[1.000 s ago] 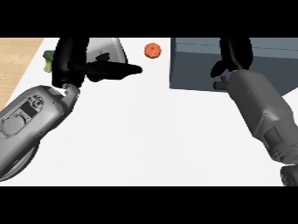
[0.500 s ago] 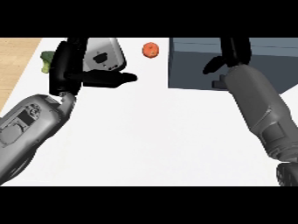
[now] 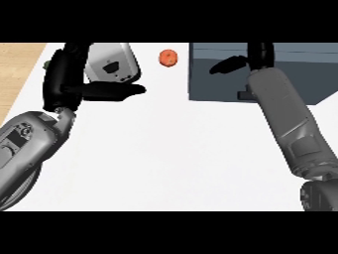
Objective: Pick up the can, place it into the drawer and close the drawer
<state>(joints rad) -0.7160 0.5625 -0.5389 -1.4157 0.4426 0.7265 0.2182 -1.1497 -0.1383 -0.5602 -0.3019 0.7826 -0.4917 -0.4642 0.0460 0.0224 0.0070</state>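
The left hand (image 3: 73, 74) has shifted the can (image 3: 113, 62) slightly left near the top edge of the view, the thumb now stretched out beneath it. The right hand (image 3: 255, 57) has edged slightly upward over the drawer (image 3: 274, 69).

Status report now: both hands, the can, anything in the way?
Left hand curled round the can, up at the counter's far left. Right hand over the drawer unit, fingers unclear. Small orange thing between them.
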